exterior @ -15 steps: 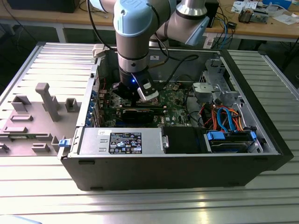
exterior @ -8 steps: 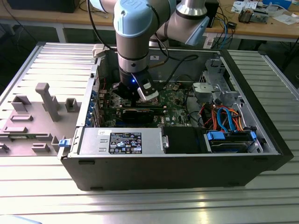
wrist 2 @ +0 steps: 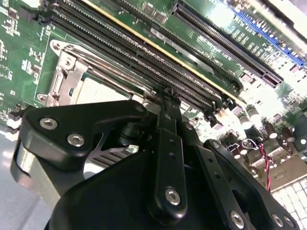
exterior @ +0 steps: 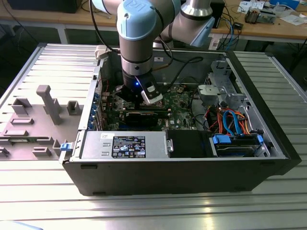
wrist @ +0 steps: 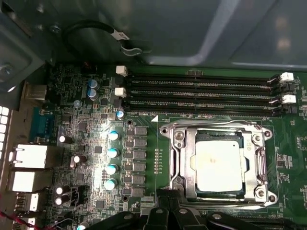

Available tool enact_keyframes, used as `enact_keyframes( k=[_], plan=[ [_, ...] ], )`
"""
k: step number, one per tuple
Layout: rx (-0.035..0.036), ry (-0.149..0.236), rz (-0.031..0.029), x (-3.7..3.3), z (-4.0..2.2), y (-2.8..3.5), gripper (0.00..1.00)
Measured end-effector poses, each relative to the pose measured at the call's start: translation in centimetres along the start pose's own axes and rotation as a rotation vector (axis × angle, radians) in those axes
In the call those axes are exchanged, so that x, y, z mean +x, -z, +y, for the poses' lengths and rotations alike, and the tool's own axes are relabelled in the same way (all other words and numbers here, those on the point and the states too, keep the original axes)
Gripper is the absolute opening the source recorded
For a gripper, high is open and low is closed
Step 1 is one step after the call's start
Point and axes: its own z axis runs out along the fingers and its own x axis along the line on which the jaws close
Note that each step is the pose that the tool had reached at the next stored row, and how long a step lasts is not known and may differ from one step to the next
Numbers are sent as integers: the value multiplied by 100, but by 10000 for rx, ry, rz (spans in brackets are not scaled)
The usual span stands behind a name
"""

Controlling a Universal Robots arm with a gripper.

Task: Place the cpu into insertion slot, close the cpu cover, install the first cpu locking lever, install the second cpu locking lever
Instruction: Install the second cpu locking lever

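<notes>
Just beside gripper (wrist: 165,211): cpu (wrist: 218,165), socketed.

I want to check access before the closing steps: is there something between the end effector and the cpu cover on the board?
Nothing visible stands between them. In the first wrist view the cpu cover lies flat around the cpu, and the end effector sits just beside its edge, with bare motherboard around.

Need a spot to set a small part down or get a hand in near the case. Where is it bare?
The ribbed metal table in front of the computer case lies bare, as does the strip past the case on the exterior view's right. Inside it is crowded: the gripper hangs over the motherboard, beside a cable bundle.
</notes>
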Motion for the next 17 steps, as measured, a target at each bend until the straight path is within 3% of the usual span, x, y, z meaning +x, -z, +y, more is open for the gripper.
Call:
enact_keyframes(
  k=[3,11,17],
  plan=[
    [12,22,2,7,2,14,11],
    [17,29,6,10,26,173,11],
    [16,29,7,6,27,182,11]
  ],
)
